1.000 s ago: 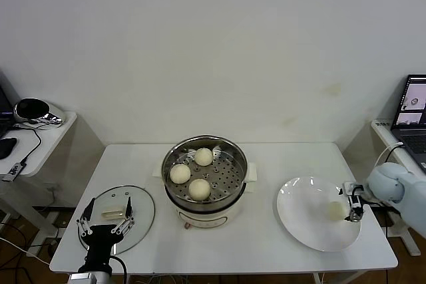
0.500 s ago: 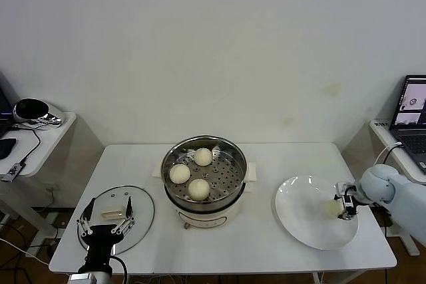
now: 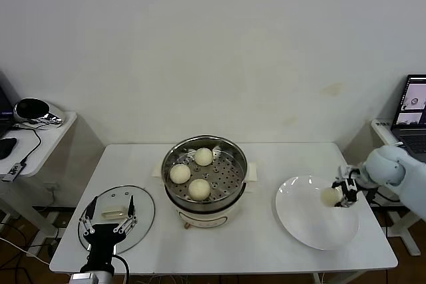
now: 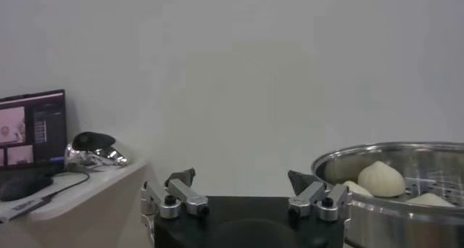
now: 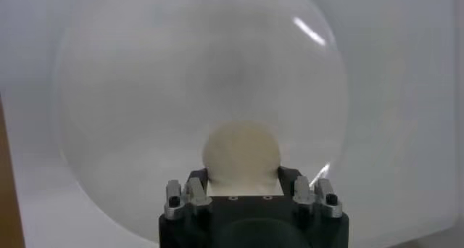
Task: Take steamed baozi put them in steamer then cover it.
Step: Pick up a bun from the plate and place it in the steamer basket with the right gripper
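The right arm reaches in from the right side, bent at the wrist. Its right claw points nearly straight down at the plate and is closed around a bun, one finger on each side of it. In the right wrist view the bun sits snug between the two fingers.

The left arm waits low at the front left. Its left claw points away from the robot with its fingers spread wide apart, holding nothing.

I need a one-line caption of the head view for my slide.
Right gripper holds the fourth baozi above the plate; three buns sit in the steamer.
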Controlling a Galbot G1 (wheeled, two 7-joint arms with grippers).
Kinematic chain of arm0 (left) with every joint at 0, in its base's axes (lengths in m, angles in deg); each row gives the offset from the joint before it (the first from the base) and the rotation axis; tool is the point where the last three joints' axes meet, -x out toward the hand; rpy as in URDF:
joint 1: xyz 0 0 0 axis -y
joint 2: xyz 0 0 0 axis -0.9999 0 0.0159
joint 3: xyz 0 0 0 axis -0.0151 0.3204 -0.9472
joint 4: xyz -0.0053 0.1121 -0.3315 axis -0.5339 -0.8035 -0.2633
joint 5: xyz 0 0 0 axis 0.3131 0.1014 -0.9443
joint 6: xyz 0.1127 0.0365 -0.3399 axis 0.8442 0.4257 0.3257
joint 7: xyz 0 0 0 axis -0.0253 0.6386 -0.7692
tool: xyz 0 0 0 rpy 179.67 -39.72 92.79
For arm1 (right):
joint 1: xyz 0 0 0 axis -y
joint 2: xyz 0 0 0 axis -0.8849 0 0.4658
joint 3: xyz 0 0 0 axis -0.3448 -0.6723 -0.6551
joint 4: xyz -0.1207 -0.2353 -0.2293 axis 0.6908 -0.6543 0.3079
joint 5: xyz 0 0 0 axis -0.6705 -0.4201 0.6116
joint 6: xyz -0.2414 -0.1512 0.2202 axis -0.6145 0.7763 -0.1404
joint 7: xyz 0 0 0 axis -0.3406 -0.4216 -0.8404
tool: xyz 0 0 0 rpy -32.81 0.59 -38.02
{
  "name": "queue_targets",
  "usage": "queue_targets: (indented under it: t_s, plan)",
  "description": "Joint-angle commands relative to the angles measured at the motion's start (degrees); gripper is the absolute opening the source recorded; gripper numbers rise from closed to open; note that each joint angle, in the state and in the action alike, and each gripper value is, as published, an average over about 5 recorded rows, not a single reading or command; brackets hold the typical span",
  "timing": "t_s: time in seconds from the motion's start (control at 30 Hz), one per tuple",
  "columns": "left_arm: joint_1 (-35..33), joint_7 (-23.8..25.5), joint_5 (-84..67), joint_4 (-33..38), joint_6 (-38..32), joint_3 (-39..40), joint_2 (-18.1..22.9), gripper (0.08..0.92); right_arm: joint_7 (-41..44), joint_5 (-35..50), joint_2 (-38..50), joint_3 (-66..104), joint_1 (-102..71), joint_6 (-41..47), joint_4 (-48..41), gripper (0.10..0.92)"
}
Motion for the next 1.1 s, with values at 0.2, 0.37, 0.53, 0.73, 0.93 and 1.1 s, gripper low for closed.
queue_targets:
  t_s: [0.2, 0.37, 0.53, 0.73, 0.93, 1.1]
  plan:
    - [0.59, 0.0, -0.33, -0.14, -0.04, 0.5, -0.22, 0.823, -2.25, 29.33, -11.53, -38.44, 54.08, 7.83, 13.0, 0.617]
    - [0.81, -0.08, -0.65, -0.61, -0.24, 0.35, -0.28, 0.823, -5.2, 37.31, -22.74, -39.37, 56.65, 11.52, 11.44, 0.619]
    - [1.17, -0.11, -1.0, -0.99, -0.31, -0.18, -0.36, 0.823, -8.93, 42.39, -32.4, -37.29, 51.63, 15.36, 7.09, 0.623]
    - [1.06, -0.14, -1.06, -1.1, -0.43, -0.42, -0.08, 0.823, -11.93, 43.55, -42.16, -35.67, 44.45, 19.24, 0.14, 0.628]
    - [0.92, -0.21, -1.08, -1.14, -0.75, -0.44, 0.24, 0.823, -11.79, 42.41, -46.38, -35.83, 39.4, 20.72, -4.92, 0.625]
    - [1.06, -0.22, -1.1, -1.29, -0.89, -0.33, 0.36, 0.823, -10.4, 39.72, -47.23, -35.94, 36.86, 20.51, -7.54, 0.624]
